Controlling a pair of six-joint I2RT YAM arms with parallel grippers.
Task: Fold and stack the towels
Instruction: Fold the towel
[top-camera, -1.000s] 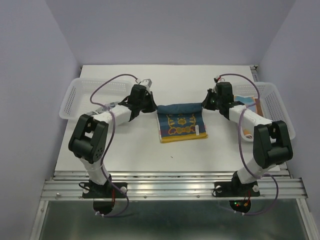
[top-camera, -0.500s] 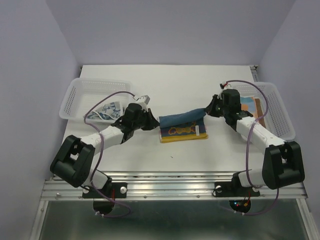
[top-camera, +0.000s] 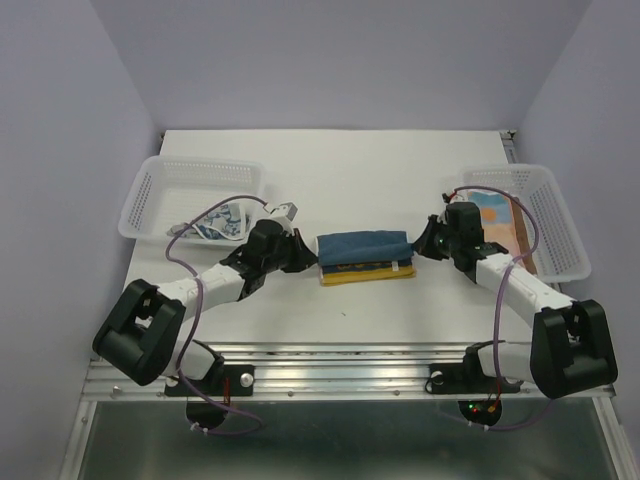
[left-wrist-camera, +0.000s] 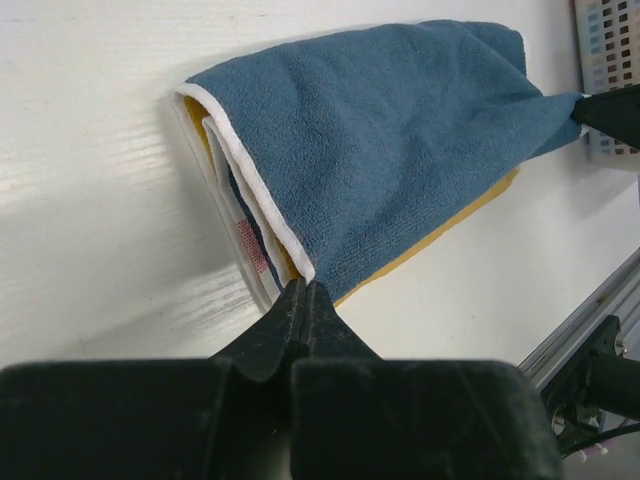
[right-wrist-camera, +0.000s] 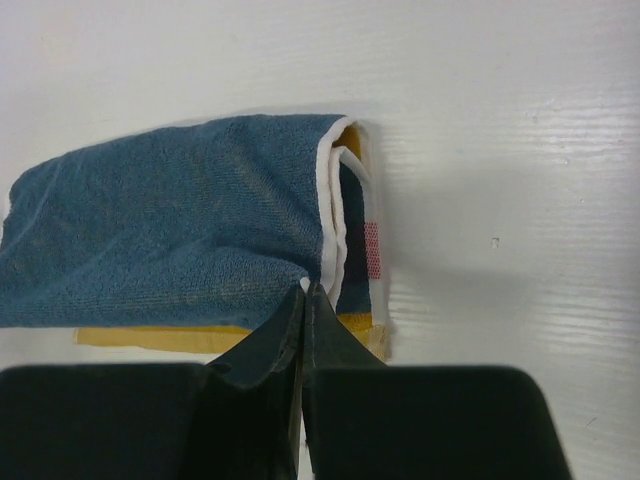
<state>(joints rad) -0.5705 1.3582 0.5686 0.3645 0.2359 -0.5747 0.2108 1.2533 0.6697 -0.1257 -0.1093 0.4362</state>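
From above, the blue towel is lying in the middle of the counter, between the left basket and the right basket. Its plain back is now covering the printed face that was showing a second ago. Both arms have been drawing the far edge toward the near edge, so this fold is looking nearly laid. In the left wrist view, the left jaws are pinching shut on the towel's white hem at one corner. In the right wrist view, the right jaws are clamping the opposite hemmed corner likewise, low over the counter.
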